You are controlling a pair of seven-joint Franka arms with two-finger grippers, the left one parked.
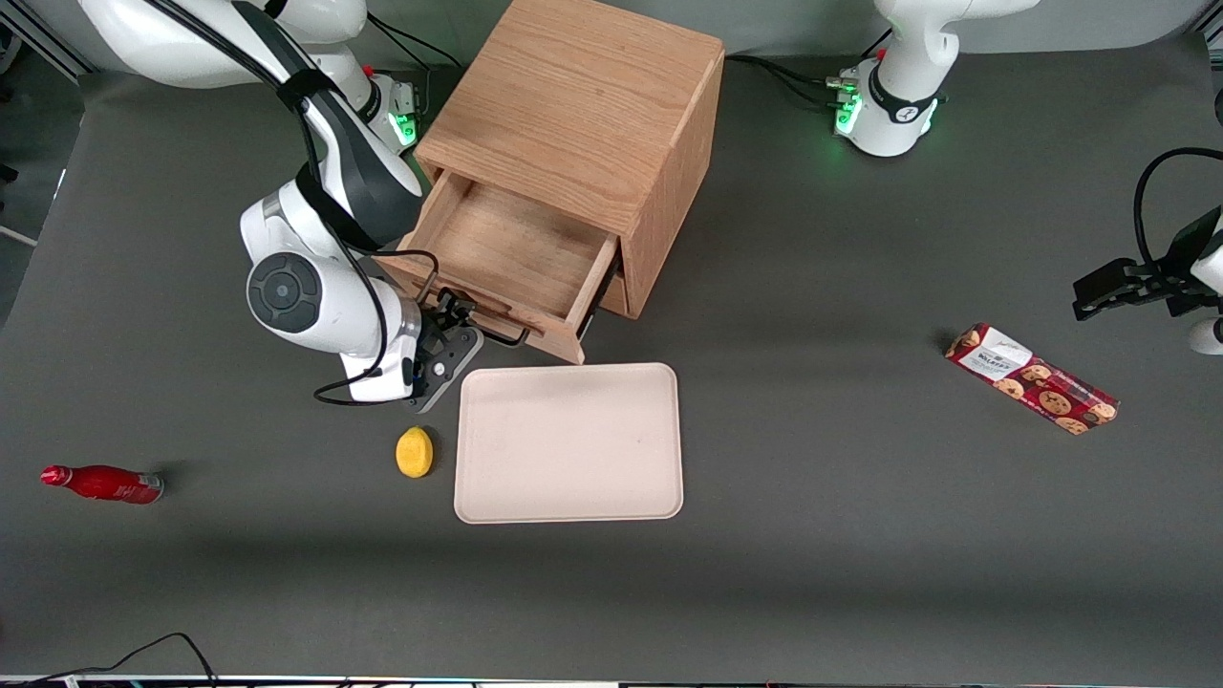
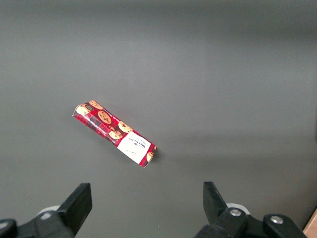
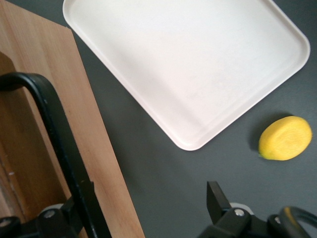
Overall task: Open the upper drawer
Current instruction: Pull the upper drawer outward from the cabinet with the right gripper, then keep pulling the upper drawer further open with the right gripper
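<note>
The upper drawer (image 1: pixel 506 250) of the oak cabinet (image 1: pixel 583 105) stands pulled well out, its plain wood inside showing and holding nothing. Its thin black bar handle (image 1: pixel 489 323) runs along the drawer front (image 3: pixel 94 163), which faces the front camera. My right gripper (image 1: pixel 447 333) sits at the handle's end nearest the working arm, well above the table. In the right wrist view the gripper (image 3: pixel 148 204) is open. The handle (image 3: pixel 55 126) passes close against one finger (image 3: pixel 79 206), and the other finger (image 3: pixel 216 197) stands far apart over bare table.
A cream tray (image 1: pixel 568 497) (image 3: pixel 188 64) lies just in front of the drawer, with a yellow lemon (image 1: pixel 414 451) (image 3: pixel 286 138) beside it. A red bottle (image 1: pixel 103 483) lies toward the working arm's end, and a cookie packet (image 1: pixel 1032 378) (image 2: pixel 115 134) toward the parked arm's.
</note>
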